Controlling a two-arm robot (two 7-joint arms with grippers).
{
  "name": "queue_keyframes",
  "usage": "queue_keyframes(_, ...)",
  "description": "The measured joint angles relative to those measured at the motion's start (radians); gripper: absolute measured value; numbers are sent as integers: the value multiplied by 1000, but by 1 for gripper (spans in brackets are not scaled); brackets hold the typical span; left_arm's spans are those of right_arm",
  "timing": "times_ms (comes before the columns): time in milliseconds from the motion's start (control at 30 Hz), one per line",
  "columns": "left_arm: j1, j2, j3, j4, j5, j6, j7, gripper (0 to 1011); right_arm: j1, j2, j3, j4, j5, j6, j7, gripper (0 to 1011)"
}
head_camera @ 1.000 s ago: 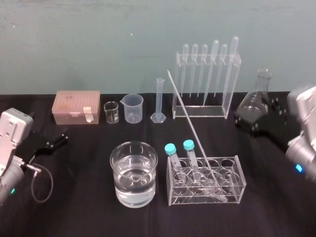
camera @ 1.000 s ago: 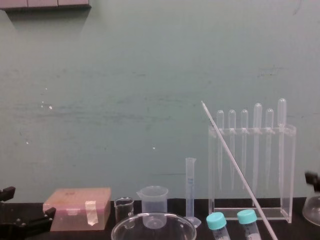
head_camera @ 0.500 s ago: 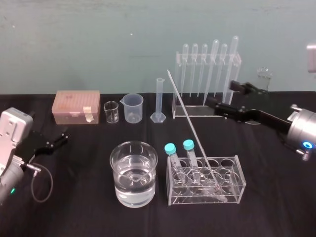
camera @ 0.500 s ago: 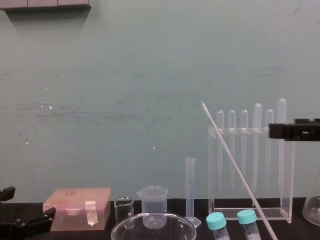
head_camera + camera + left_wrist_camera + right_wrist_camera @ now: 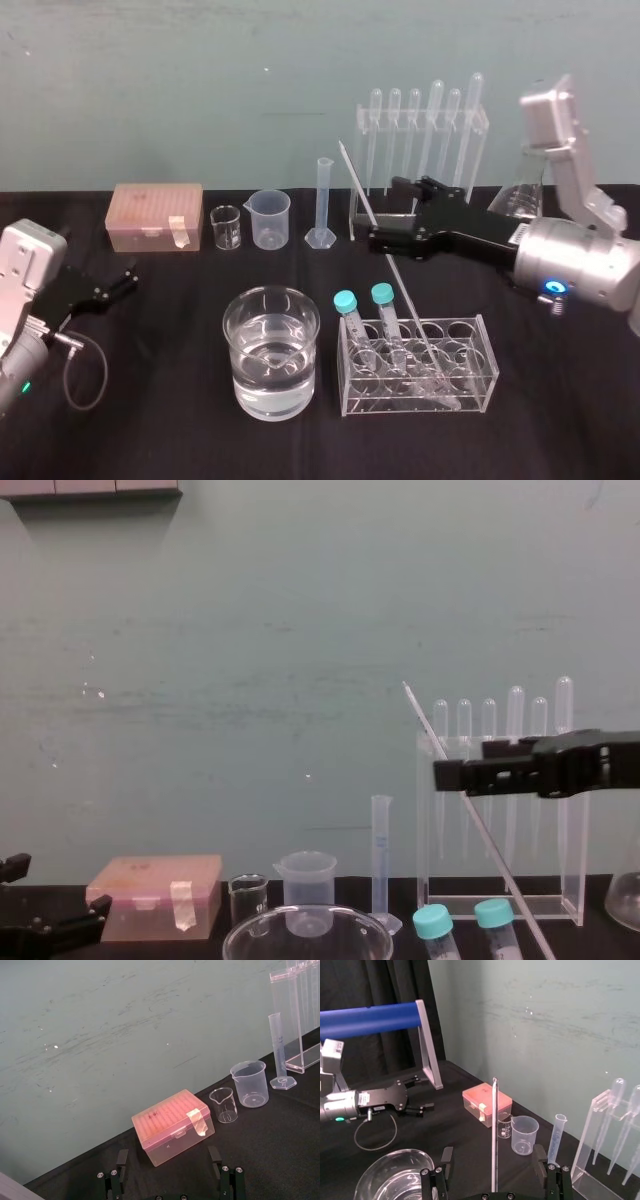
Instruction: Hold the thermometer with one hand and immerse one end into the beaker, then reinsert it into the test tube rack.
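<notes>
The right claw (image 5: 383, 212) reaches in from the right above the surface (image 5: 160, 400). Its fingers are spread wide on either side of the thermometer (image 5: 353, 180), roughly halfway up the rod. In the right wrist view the rod (image 5: 494, 1130) stands in the gap between the two fingers (image 5: 438, 1176), touching neither.

The thermometer leans with its pointed top towards the back left. Its lower end is down in the low test tube rack (image 5: 487, 368), just beside two blue-capped tubes (image 5: 345, 301). Which hole it sits in cannot be told, because the tip is lost among clear acrylic and glass.

In the head view the claw's dark body crosses the rod and hides a short stretch of it. In the chest view the bottom edge cuts off the rod (image 5: 432, 723) below the claw (image 5: 462, 763).

The beaker (image 5: 270, 350), part full of clear liquid, stands left of the rack and apart from it. In the chest view only an arc of its rim (image 5: 305, 912) can be seen.

Behind the claw stands the tall pipette stand (image 5: 478, 122), and a flask (image 5: 522, 190) is partly covered by the right arm.

The left claw (image 5: 112, 284) rests at the surface's left edge, its fingers (image 5: 120, 1172) apart and holding nothing.
</notes>
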Motion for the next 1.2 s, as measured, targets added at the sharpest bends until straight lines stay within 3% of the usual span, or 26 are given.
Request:
queue_keyframes(400, 0, 0, 0, 0, 0, 0, 0, 1008, 52, -54, -50, 61, -38, 9, -5, 1003)
queue_keyframes(767, 0, 0, 0, 0, 0, 0, 0, 1008, 53, -55, -51, 62, -41, 9, -7, 998)
queue_keyframes(900, 0, 0, 0, 0, 0, 0, 0, 1008, 52, -55, -50, 61, -40, 9, -7, 931)
queue_keyframes(1200, 0, 0, 0, 0, 0, 0, 0, 1008, 51, -54, -49, 60, -38, 9, -6, 666)
